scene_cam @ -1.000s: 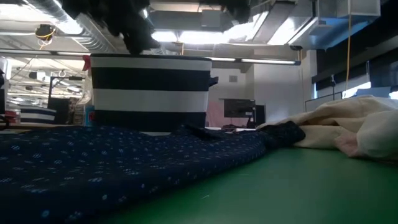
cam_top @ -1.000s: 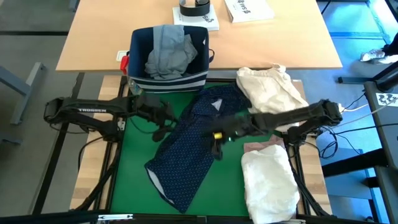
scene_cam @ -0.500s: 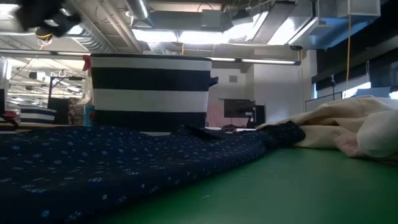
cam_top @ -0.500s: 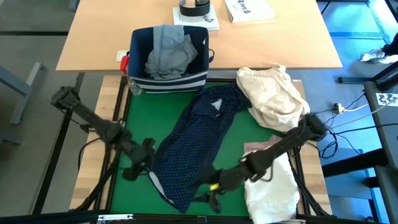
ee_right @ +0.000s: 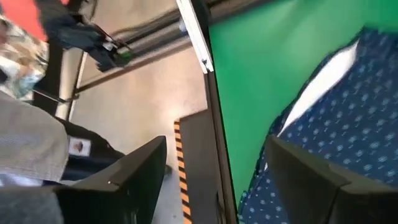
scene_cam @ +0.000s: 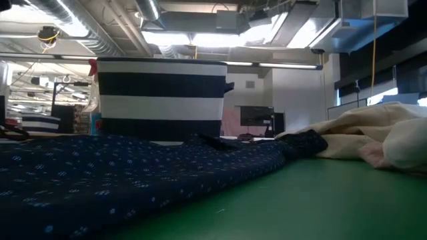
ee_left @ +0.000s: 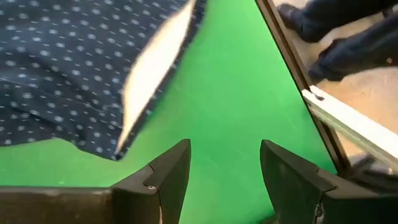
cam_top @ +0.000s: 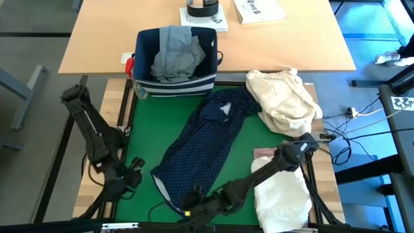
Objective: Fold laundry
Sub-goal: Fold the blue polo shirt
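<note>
Laundry lies spread over the green mat [cam_top: 139, 139] of the table. One piece, a navy white-dotted shirt [cam_top: 200, 149], stretches diagonally across the mat from near the striped fabric bin [cam_top: 174, 81] at the far edge down toward the near edge, its pale inner hem turned out at the near end. In the low view the same shirt [scene_cam: 120, 177] fills the foreground, flat on the mat. A white shirt [cam_top: 281, 197] sits bunched at the near right corner, with a strip of pale pink top [cam_top: 268, 154] showing just beyond it. Grey jeans [cam_top: 174, 52] are heaped inside the bin. A cream-beige cloth bundle [cam_top: 284, 97] rests at the far right, touching the dotted shirt's upper end.

The left gripper [cam_top: 129, 175] is low over the near left part of the mat, just beside the dotted shirt's near end; its jaws stand apart and hold nothing, with bare green mat between the fingers [ee_left: 165, 180] in the left wrist view. The right gripper [cam_top: 191, 206] is at the near edge of the mat, by the shirt's near hem; its jaws are also spread wide with nothing between them, and its fingers [ee_right: 130, 168] frame the table's edge and the shirt's hem [ee_right: 323, 68].
</note>
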